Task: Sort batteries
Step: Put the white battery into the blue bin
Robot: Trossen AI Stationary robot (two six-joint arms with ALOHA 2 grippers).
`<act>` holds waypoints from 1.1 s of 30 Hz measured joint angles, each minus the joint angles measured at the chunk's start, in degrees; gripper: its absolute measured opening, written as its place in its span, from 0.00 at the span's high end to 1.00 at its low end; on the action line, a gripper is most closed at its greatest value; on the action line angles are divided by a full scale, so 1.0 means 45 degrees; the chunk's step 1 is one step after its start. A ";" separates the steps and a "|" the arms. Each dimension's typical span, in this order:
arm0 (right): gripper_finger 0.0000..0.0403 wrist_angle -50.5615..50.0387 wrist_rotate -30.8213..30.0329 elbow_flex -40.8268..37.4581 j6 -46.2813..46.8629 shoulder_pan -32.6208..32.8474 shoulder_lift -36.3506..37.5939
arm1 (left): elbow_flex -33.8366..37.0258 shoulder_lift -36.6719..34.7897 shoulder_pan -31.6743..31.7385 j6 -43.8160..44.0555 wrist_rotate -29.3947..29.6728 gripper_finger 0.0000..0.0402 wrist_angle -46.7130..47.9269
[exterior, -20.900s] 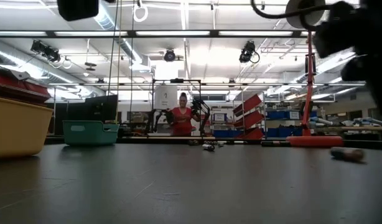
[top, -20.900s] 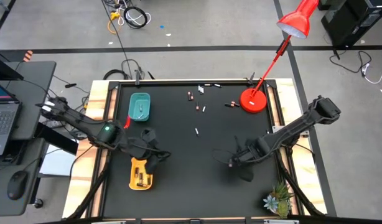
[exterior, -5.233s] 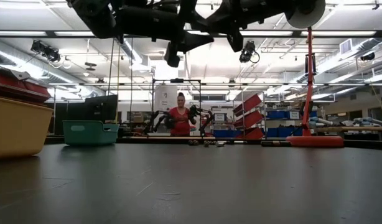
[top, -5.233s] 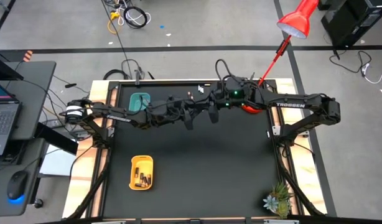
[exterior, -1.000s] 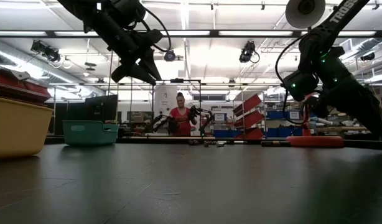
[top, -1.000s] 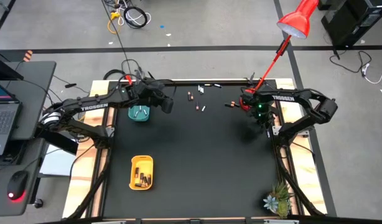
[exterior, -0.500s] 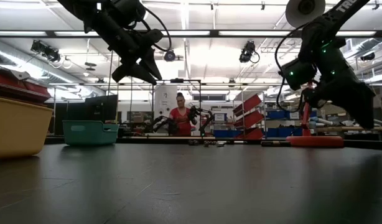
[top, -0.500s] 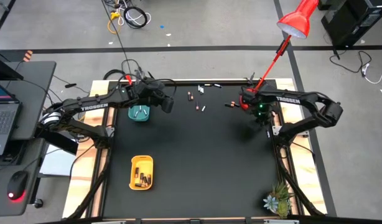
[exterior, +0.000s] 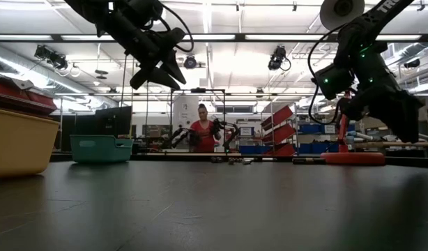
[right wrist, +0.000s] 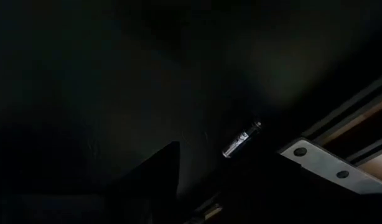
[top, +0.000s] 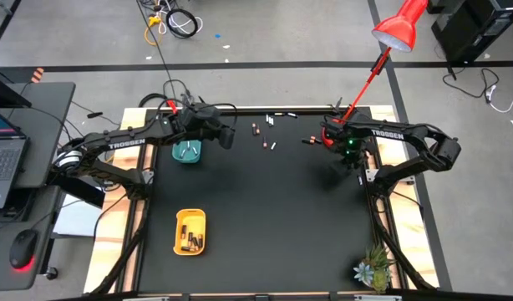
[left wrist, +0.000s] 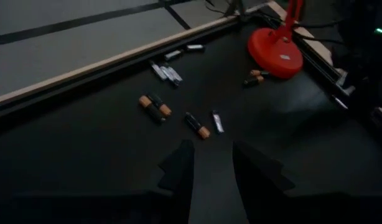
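Observation:
Several batteries lie scattered on the black mat's far middle; in the left wrist view they are dark ones with orange ends and small silver ones. More batteries lie in the yellow tray. My left gripper hangs open in the air just right of the teal tray, with nothing between its fingers. My right gripper hovers beside the red lamp base, open and empty. One battery lies on the mat beyond its fingers, near the table's right frame.
The red lamp's base stands at the far right of the mat, its pole leaning out past the far edge. A small potted plant sits at the near right corner. The mat's middle is bare. A person stands far off in the room.
My left gripper has moved from the yellow tray to beside the teal tray. My right gripper has turned and moved over to the lamp base. A battery has gone from the mat's middle.

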State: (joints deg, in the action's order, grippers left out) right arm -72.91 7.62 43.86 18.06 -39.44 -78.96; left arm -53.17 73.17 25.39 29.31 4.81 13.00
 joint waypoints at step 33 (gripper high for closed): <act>0.53 0.0767 -0.1131 0.0000 0.4117 0.0005 0.0369 | 0.0000 -0.0083 0.0555 -0.1556 -0.4527 0.70 -0.2210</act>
State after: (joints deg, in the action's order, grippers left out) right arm -69.45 2.53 43.86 36.59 -39.42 -77.30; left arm -53.17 72.79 27.89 22.30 -15.57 3.06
